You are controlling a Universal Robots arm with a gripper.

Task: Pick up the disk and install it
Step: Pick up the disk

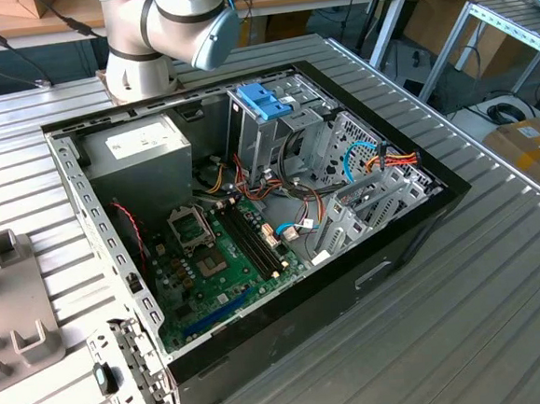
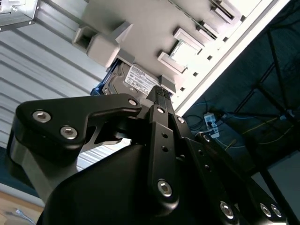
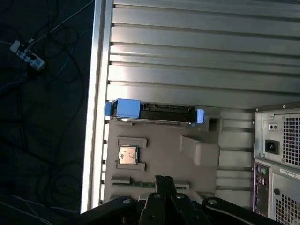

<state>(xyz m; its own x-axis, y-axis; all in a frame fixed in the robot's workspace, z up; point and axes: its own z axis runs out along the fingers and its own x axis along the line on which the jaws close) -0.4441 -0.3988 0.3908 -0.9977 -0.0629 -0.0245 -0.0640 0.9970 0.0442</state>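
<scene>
The disk (image 3: 154, 114) stands on its edge in a slot of a grey holder plate (image 3: 159, 150), with its light blue frame (image 3: 126, 108) showing at both ends. In the second wrist view its white label (image 2: 140, 79) faces the camera just past my fingertips (image 2: 161, 96). My gripper (image 3: 164, 180) hovers over the near part of the same plate, a short way from the disk and not touching it. Its two black fingers lie together, shut, with nothing between them. The open computer case (image 1: 252, 213) lies on the slatted metal table.
A small square chip (image 3: 127, 155) and a green strip (image 3: 140, 183) sit in the plate's other pockets. The table's edge (image 3: 96, 93) runs close beside the plate, with cables on the floor beyond. The case's rear panel (image 3: 281, 159) is near. Inside are a power-supply box (image 1: 144, 146) and a blue-handled cage (image 1: 264, 99).
</scene>
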